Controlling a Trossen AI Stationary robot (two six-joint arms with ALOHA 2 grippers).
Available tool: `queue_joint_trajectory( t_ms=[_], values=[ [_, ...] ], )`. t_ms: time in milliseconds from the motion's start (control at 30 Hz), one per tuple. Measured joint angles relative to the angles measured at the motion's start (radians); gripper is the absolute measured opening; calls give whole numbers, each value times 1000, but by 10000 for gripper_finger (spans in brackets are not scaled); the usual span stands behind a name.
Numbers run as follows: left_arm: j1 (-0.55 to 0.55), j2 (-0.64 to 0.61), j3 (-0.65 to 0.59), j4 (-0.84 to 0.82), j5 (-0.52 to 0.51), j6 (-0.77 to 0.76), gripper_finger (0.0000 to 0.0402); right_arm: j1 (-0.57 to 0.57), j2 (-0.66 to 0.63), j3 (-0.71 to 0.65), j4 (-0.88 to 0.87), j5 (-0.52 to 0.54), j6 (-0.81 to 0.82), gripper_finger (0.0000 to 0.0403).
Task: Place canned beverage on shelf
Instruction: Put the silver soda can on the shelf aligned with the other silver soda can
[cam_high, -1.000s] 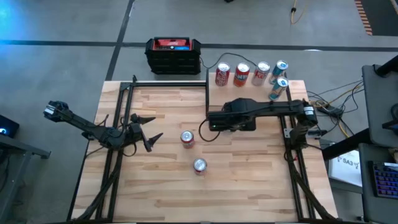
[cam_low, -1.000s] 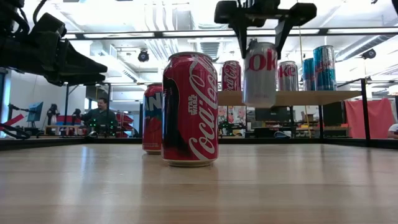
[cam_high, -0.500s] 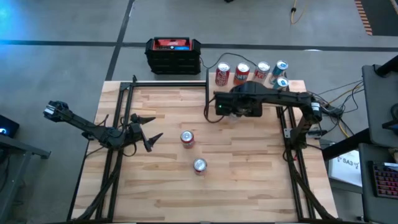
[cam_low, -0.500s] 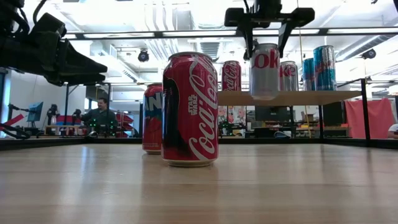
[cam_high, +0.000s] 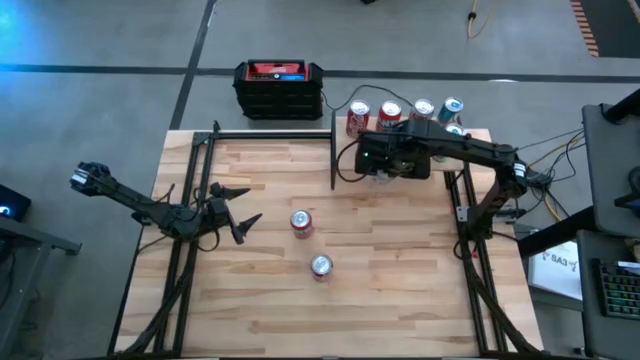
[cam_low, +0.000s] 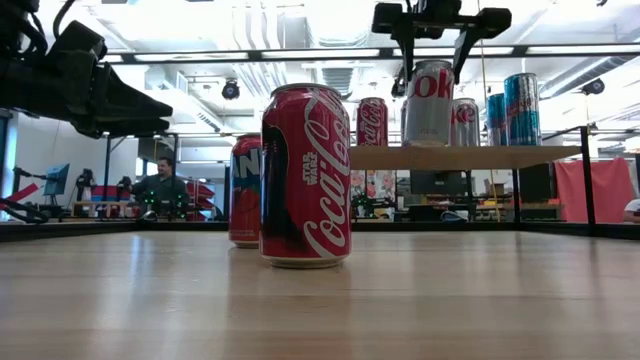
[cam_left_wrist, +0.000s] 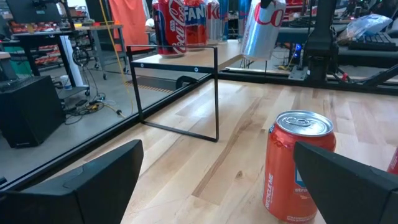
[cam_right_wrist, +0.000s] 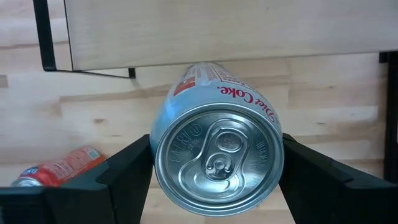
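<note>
Pale wood shelf (cam_low: 460, 156), round silver can (cam_right_wrist: 216, 163)

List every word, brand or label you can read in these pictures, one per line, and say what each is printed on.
"Coca-Cola" and "STAR WARS": nearest red can on the table, low view.
"Diet Coke": silver can held in the right gripper.
"Coca-Cola": red can on the shelf.
"FAN", partly hidden: orange can on the shelf.
Small print on the orange can by the left gripper: too blurred to read.

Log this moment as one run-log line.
right gripper: shut on silver can, held over shelf front edge | left gripper: open, waiting at table's left | step: not yet set down
</note>
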Motion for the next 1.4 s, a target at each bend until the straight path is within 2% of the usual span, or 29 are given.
queue_joint_trajectory(
  t_ms=[633,967,1400],
  values=[
    [0,0,0,0,0,0,400,-114,-60,0,1,15,-156,279],
    [0,0,0,0,0,0,400,-128,-64,-10,2,33,-326,279],
    [0,0,0,0,0,0,400,-160,-89,-11,1,49,-376,279]
  ],
)
